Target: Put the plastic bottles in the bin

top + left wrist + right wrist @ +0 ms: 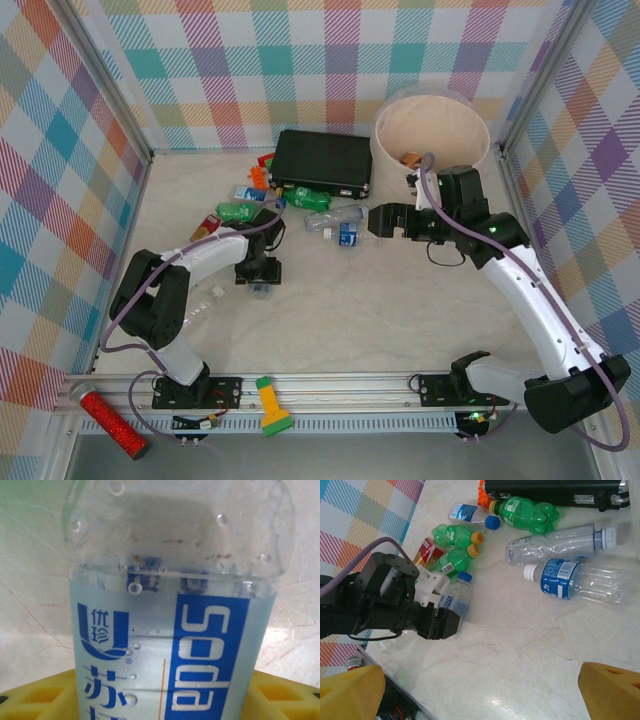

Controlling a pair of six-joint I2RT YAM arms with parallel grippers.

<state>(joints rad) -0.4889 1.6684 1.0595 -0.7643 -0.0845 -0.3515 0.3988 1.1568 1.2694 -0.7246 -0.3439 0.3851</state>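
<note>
My left gripper (262, 275) points down at the table, shut on a clear plastic bottle with a blue "Soda" label (165, 645); its yellow fingers (35, 697) press both sides. In the right wrist view this bottle (454, 599) lies by the black left wrist. Loose bottles lie beyond: two clear ones (570, 577) (555, 542), several green (527, 514), and a small blue-capped one (470, 515). My right gripper (385, 218) hovers open beside the clear bottles (340, 225), with nothing between its fingers (610, 690). The beige bin (480, 120) stands at the back right.
A flat black case (322, 160) lies behind the bottles. An orange item (258, 172) and a red-brown packet (205, 227) sit among the green bottles. On the front rail rest a red glittery cylinder (112, 422) and a yellow-green flashlight (270, 405). Something brown (410, 157) lies inside the bin.
</note>
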